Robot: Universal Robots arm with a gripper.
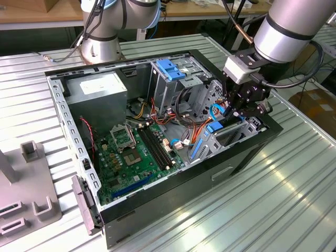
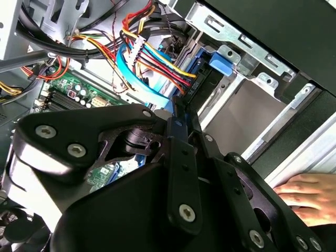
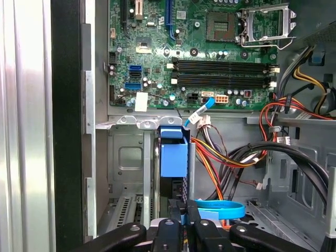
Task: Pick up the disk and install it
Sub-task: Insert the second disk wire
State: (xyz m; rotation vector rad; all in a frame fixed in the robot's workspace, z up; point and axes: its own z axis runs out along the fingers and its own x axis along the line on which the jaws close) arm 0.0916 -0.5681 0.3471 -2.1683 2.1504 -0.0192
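The disk (image 3: 173, 157) stands edge-on in the narrow drive bay at the front corner of the open computer case (image 1: 247, 152). Its bright blue carrier end faces the motherboard. In the exterior view the disk (image 1: 214, 127) is a small blue patch low in the case, just under my gripper (image 1: 231, 118). In the first wrist view my gripper (image 3: 184, 223) has its black fingers (image 3: 169, 231) pressed close on either side of the disk's near edge. The second wrist view has the fingers (image 2: 181, 136) running along the disk (image 2: 221, 62) toward the bay.
Bundles of red, yellow and blue cables (image 3: 231, 157) hang right beside the bay. The motherboard (image 1: 134, 152), power supply (image 1: 100, 94) and tall drive cage with blue latch (image 1: 170, 69) crowd the case. A person's hand (image 2: 304, 191) rests outside the case wall. A grey fixture (image 1: 26, 194) sits at the exterior view's left.
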